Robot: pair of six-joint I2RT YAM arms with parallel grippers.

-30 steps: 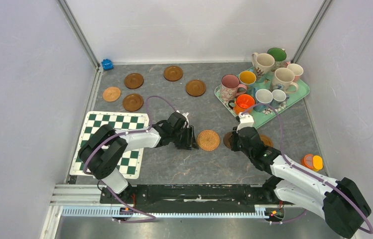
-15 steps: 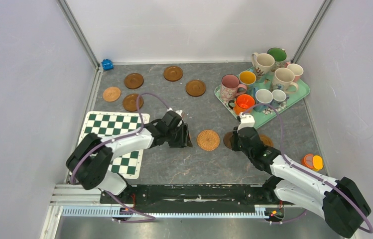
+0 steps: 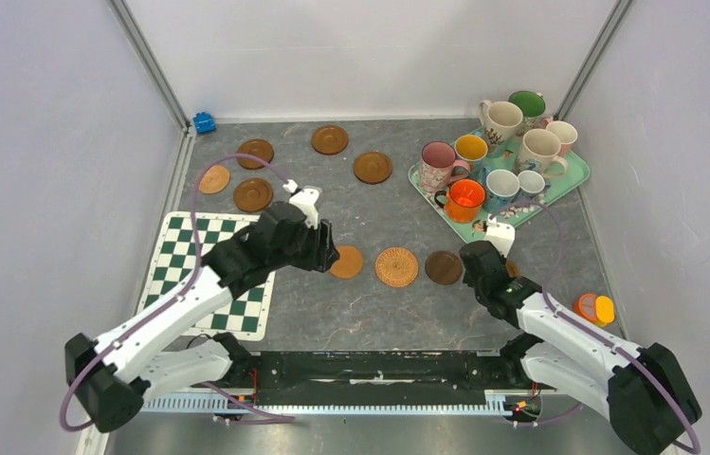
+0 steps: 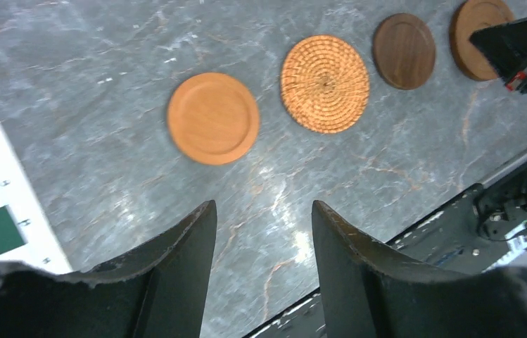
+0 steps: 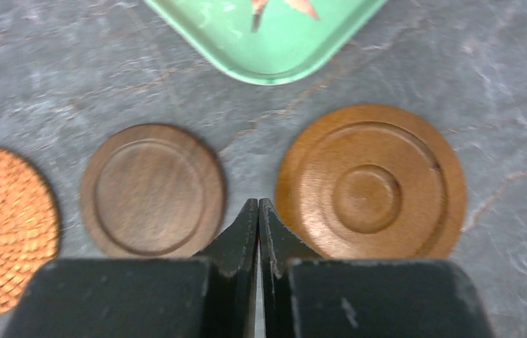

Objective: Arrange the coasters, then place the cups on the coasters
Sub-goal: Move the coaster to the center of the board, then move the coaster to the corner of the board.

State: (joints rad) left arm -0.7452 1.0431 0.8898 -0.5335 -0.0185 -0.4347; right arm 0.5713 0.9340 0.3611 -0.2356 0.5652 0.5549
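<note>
Four coasters lie in a row on the grey table: an orange-brown one [image 3: 346, 262] [image 4: 212, 117], a woven rattan one [image 3: 396, 266] [image 4: 324, 84], a dark brown one [image 3: 444, 267] [image 5: 152, 189] and a ringed brown one [image 5: 371, 182] mostly hidden under my right arm in the top view. Several more brown coasters [image 3: 329, 139] lie at the back left. Several cups [image 3: 498, 156] stand on the mint tray [image 3: 559, 190]. My left gripper [image 3: 325, 248] [image 4: 264, 204] hangs open and empty above and just left of the orange-brown coaster. My right gripper [image 3: 480, 258] [image 5: 258, 201] is shut on nothing, its tip between the dark and ringed coasters.
A green-white checkered mat [image 3: 213, 270] lies at the left under my left arm. A small blue object [image 3: 204, 122] sits in the back left corner. An orange and yellow item [image 3: 594, 307] lies at the right wall. Walls close in both sides.
My left gripper has risen and drawn back to the left, jaws wider, uncovering the orange-brown coaster on the table. My right gripper has shut and shifted right off the dark coaster.
</note>
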